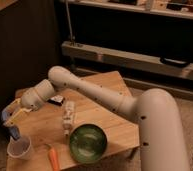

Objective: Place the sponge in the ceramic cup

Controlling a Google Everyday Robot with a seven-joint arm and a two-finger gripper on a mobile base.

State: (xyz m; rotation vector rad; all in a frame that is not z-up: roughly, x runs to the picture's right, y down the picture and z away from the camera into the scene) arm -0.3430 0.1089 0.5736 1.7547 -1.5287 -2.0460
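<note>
At the far left, my gripper (pixel 11 120) hung over the front left part of the wooden table (pixel 42 127), its fingers clamped together on the sponge (pixel 13 131). The blue pad drooped from the fingers, its lower end just above the rim of the ceramic cup (pixel 20 149). I could not tell whether it touched the rim. The white cup stood upright near the table's front left edge. Just to its right, an orange carrot-like item (pixel 54 157) lay at the front edge. Farther back, a small dark object (pixel 55 101) sat close under the forearm, and beside it a pale bottle-shaped thing (pixel 68 119) rested on the wood. To the right of the carrot-like item, the glossy green bowl (pixel 87 143) sat upright, near the bottle-shaped thing's lower end. The white arm (pixel 115 102) ran from the gripper across the table to the robot's bulky body on the right.
</note>
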